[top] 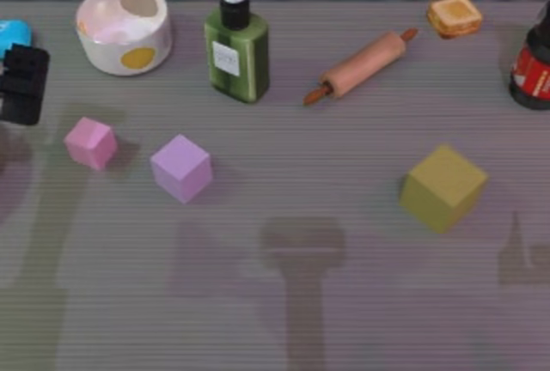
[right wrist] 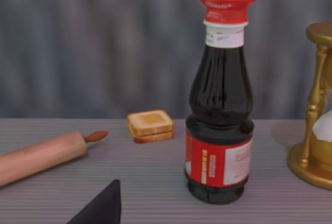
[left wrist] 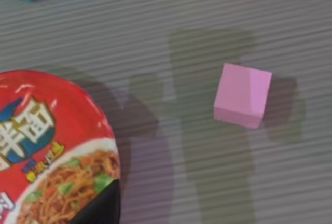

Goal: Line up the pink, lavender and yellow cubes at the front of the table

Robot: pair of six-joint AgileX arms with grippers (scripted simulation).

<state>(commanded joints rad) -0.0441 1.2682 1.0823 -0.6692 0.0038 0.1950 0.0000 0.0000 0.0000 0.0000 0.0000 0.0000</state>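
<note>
The small pink cube sits on the grey striped table at the left, and it shows again in the left wrist view as the pink cube. Just right of it and a little nearer the front is the lavender cube. The large mustard-yellow cube rests apart at the right. My left gripper is a black shape at the left edge, behind and left of the pink cube, touching none of them. Only a black tip of my right gripper shows, facing a soy sauce bottle.
Along the back stand a white bowl, a green pump bottle, a rolling pin, a toast-coloured block and a soy sauce bottle. A blue object and a noodle cup are at the far left. A gold hourglass is beside the soy bottle.
</note>
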